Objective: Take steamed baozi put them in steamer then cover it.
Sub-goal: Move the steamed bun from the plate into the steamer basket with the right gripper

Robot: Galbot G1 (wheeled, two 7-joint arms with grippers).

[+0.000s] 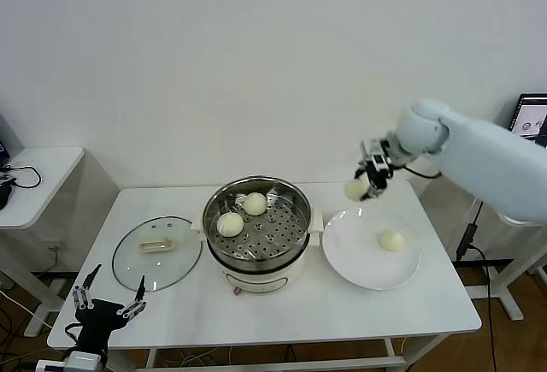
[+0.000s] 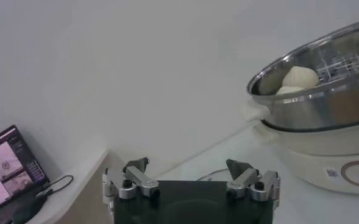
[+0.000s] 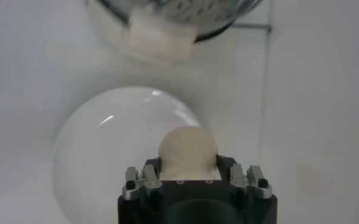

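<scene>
My right gripper point(image 1: 363, 186) is shut on a cream-white baozi point(image 1: 355, 190) and holds it in the air above the far left rim of the white plate point(image 1: 359, 256), to the right of the steamer point(image 1: 256, 228). In the right wrist view the held baozi point(image 3: 187, 152) sits between the fingers over the plate point(image 3: 100, 152). Two baozi point(image 1: 230, 224) point(image 1: 255, 203) lie on the steamer's perforated tray. One baozi point(image 1: 391, 239) lies on the plate. The glass cover point(image 1: 157, 252) lies flat on the table left of the steamer. My left gripper point(image 1: 108, 301) is open, raised above the table's front left corner.
The steamer's steel pot point(image 2: 325, 91) and white base show in the left wrist view, with a baozi point(image 2: 300, 78) inside. A small white side table point(image 1: 34, 180) with cables stands at the left. A monitor point(image 1: 532, 115) stands at the far right.
</scene>
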